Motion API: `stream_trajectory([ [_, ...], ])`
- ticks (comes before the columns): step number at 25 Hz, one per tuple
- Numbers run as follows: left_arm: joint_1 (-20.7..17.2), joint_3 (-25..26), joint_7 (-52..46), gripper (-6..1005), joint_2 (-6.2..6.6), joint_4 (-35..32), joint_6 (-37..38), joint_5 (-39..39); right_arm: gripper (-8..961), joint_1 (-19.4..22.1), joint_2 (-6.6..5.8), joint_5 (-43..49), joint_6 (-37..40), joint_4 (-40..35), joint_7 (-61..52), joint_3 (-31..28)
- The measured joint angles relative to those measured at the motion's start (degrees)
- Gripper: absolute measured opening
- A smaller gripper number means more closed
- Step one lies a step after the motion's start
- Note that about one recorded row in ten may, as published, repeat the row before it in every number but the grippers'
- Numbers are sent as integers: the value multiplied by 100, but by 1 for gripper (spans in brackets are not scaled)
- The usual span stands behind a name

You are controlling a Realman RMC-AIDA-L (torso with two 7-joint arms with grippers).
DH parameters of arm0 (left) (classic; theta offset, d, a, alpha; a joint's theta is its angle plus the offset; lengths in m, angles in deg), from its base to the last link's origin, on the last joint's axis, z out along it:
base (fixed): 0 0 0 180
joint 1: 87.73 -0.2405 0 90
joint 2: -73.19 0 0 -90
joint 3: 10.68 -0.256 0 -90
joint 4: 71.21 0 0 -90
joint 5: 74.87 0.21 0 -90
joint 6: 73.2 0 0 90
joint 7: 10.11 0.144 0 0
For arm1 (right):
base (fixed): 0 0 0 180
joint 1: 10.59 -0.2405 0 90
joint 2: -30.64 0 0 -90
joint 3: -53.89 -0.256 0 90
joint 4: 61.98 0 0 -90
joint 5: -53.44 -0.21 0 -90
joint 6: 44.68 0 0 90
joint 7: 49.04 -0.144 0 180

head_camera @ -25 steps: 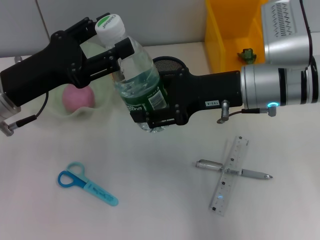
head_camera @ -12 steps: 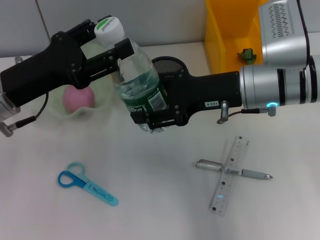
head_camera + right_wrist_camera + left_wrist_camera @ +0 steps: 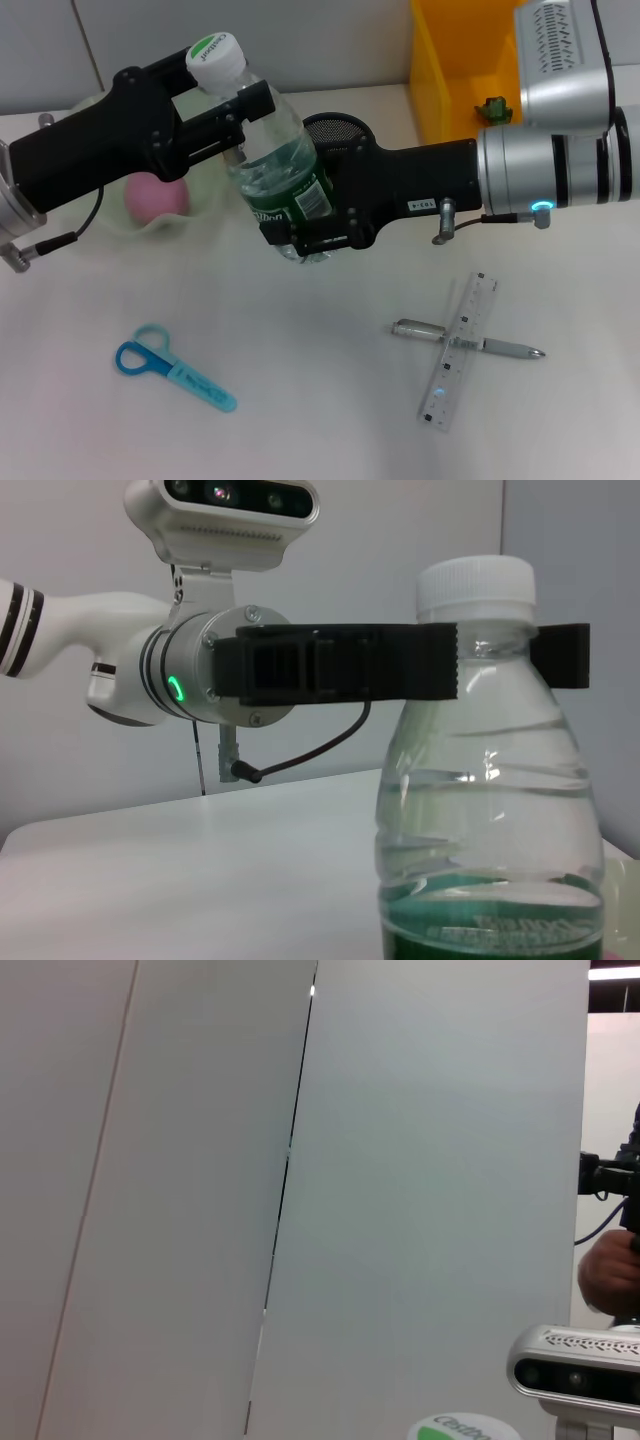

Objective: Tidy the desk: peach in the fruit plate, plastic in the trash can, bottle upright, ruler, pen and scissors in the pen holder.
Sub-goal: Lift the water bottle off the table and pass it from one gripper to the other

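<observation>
In the head view the bottle (image 3: 275, 160) stands nearly upright at the upper centre of the frame, white cap at top, green label low; the right end effector (image 3: 300, 235) comes in from the right and is pressed on the lower body of the bottle, at the label; the left end effector (image 3: 225, 105) comes from the upper left and its black fingers (image 3: 250, 100) sit on both sides of the neck, just under the cap; whether they really pinch the neck I cannot tell. The pen holder (image 3: 340, 128) is just behind the bottle, partly hidden; the trash can (image 3: 440, 80) is at the upper right. The peach (image 3: 155, 195) lies in the fruit plate (image 3: 210, 180) at the left, behind the left arm. On the surface (image 3: 320, 400) the scissors (image 3: 170, 368) lie at the lower left; the ruler (image 3: 460, 350) lies across the pen (image 3: 500, 348) at the lower right, touching it.

In the left wrist view mostly a pale wall is seen; the top of the cap shows at the bottom edge.

In the right wrist view the bottle (image 3: 485, 780) fills the right side, upright; the left end effector (image 3: 500, 655) reaches in as a black bar and frames the neck below the cap.
</observation>
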State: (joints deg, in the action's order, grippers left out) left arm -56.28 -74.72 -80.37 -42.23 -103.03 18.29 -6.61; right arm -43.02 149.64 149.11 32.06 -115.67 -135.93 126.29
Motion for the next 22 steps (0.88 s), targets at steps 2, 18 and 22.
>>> stream_trajectory([
  [2,8,4,-29,626,8,0,0,-3,743,-9,0,0,-44,6,1,16],
  [18,27,65,-170,540,29,-7,-67,-5,743,-52,0,0,-115,9,3,55],
  [22,27,67,-196,471,29,-14,-70,-5,744,-53,0,0,-122,14,3,55],
])
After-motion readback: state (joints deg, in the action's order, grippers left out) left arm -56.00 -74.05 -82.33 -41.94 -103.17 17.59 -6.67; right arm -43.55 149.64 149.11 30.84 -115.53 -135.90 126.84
